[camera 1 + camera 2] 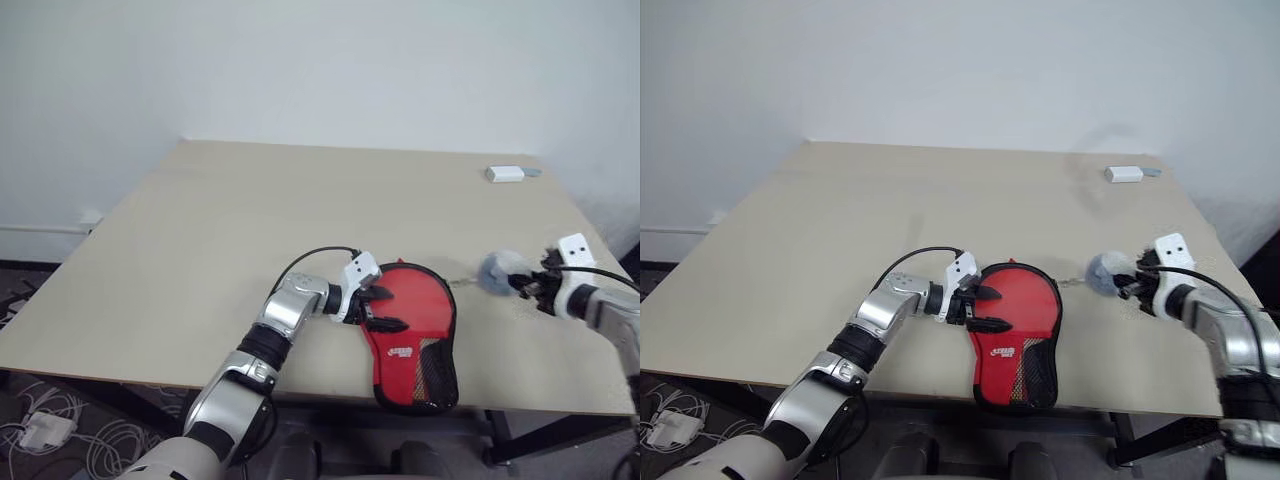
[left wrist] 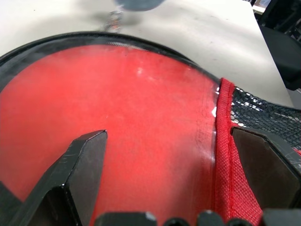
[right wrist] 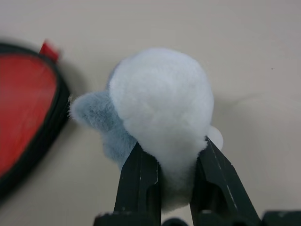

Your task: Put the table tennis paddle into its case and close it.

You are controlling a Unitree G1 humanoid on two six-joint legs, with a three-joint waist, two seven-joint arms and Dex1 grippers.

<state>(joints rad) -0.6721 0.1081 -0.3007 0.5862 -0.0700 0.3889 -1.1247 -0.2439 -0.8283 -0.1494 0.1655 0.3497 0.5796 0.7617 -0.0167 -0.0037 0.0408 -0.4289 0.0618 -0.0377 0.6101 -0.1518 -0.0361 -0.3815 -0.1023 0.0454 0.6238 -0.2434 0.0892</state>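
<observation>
case (image 1: 412,335): red pouch with a black zip rim, flat on the table (image 1: 200,250) close to its near edge; round end points away from the robot, narrow end with the black mesh panel and small white logo points toward it.
paddle: cannot tell where it is; no handle or rubber face can be made out apart from the red of the case.
left gripper (image 1: 384,309): at the left rim of the case, reaching across its round part; jaws wide apart, one finger (image 2: 82,165) over the red fabric, the other by the red seam next to the mesh.
right gripper (image 1: 1127,282): to the right of the case, well apart from it, low over the table; jaws clamped on a fluffy toy.
toy (image 3: 157,117): soft pompom-like ball, white with a blue-grey part, gripped at its base between the two black fingers; it lies between the right gripper and the case.
chain (image 1: 1070,282): thin metal links on the table, running from the toy toward the right rim of the case.
white box (image 1: 506,174): small, near the table's far right corner, far from the case.
</observation>
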